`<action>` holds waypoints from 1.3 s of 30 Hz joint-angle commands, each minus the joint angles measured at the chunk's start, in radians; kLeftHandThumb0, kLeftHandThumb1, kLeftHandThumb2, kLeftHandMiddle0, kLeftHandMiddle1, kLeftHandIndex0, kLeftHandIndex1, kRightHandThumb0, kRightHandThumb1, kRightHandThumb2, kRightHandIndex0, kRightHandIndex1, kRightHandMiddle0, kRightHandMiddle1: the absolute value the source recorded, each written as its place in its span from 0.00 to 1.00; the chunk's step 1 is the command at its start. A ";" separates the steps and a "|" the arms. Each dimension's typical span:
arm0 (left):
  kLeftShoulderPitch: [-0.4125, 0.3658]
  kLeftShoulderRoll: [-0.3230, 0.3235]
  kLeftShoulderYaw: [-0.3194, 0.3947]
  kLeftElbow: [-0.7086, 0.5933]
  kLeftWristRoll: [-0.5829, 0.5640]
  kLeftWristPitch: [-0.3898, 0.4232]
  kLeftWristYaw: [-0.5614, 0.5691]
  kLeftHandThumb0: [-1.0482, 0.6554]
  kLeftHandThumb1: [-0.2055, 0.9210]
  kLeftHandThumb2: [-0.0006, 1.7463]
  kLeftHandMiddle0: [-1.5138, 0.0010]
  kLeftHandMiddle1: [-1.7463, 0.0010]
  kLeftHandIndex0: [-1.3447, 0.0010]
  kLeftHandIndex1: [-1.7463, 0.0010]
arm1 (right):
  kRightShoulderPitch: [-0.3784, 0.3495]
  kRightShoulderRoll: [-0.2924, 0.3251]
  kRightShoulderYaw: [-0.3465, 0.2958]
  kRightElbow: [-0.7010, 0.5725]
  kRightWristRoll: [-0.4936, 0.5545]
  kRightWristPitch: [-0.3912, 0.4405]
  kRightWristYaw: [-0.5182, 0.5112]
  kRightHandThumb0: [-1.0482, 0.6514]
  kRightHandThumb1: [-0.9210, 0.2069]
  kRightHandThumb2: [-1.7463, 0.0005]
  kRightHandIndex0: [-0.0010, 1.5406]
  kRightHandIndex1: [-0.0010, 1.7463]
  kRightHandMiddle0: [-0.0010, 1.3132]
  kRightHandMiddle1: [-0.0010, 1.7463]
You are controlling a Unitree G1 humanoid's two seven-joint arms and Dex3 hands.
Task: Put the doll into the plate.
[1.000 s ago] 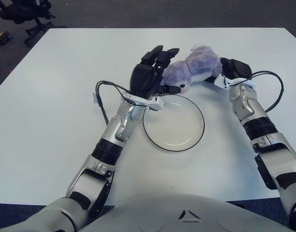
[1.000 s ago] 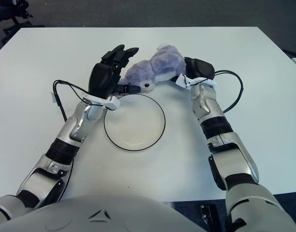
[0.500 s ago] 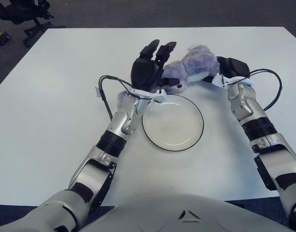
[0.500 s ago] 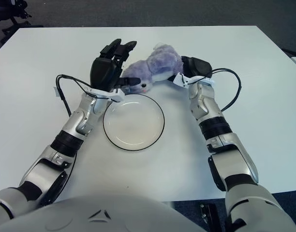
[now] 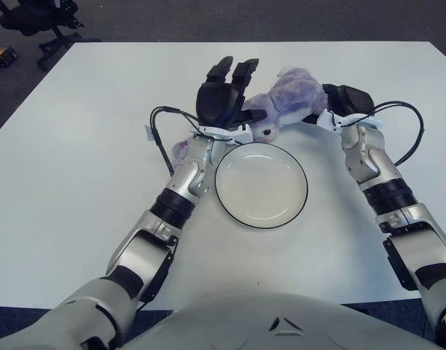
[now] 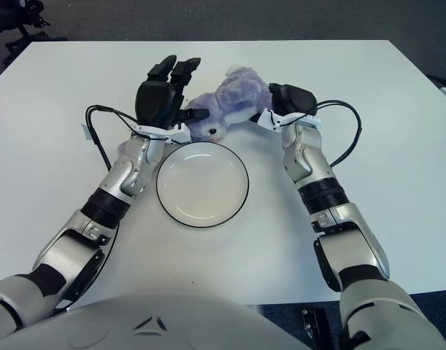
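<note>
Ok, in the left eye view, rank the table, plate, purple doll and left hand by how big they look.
1. table
2. plate
3. doll, though both hands partly hide it, so its place below the plate is unsure
4. left hand
The right hand shows at the doll's right.

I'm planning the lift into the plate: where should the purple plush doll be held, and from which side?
Hold the purple plush doll by its soft body, squeezed from both sides. It lies lengthwise just beyond the plate, with the left hand at its left end, fingers raised, and the right hand at its right end. It is probably too bulky for one hand.
</note>
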 commanded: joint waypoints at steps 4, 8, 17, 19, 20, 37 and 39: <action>-0.029 0.014 -0.015 -0.021 -0.002 0.047 -0.077 0.19 1.00 0.16 0.71 1.00 0.74 0.81 | -0.001 0.003 0.002 -0.040 -0.023 0.019 0.022 0.45 0.00 0.91 0.66 1.00 0.69 1.00; -0.033 0.024 -0.015 -0.034 -0.015 0.060 -0.129 0.19 1.00 0.16 0.72 1.00 0.76 0.82 | -0.005 0.005 0.003 -0.049 -0.029 0.028 0.031 0.45 0.00 0.90 0.66 1.00 0.69 1.00; -0.034 0.037 -0.011 -0.052 -0.039 0.073 -0.199 0.18 1.00 0.16 0.75 1.00 0.78 0.84 | -0.029 0.019 0.002 -0.047 -0.045 0.042 0.034 0.44 0.00 0.90 0.67 1.00 0.69 1.00; -0.034 0.040 -0.008 -0.062 -0.051 0.080 -0.232 0.18 1.00 0.16 0.75 1.00 0.79 0.84 | -0.037 0.026 0.002 -0.043 -0.052 0.045 0.021 0.44 0.00 0.90 0.67 1.00 0.69 1.00; -0.034 0.042 -0.007 -0.066 -0.057 0.082 -0.245 0.18 1.00 0.16 0.75 1.00 0.79 0.85 | -0.040 0.030 0.002 -0.041 -0.055 0.046 0.016 0.44 0.00 0.89 0.67 1.00 0.69 1.00; 0.005 0.068 0.001 -0.188 -0.151 0.076 -0.366 0.17 1.00 0.16 0.75 0.99 0.81 0.87 | -0.072 0.061 0.001 -0.012 -0.084 0.064 -0.012 0.44 0.00 0.89 0.67 1.00 0.70 1.00; 0.009 0.070 0.004 -0.212 -0.169 0.080 -0.392 0.16 1.00 0.17 0.75 0.99 0.81 0.87 | -0.075 0.063 0.001 -0.006 -0.085 0.064 -0.015 0.44 0.00 0.89 0.67 1.00 0.70 1.00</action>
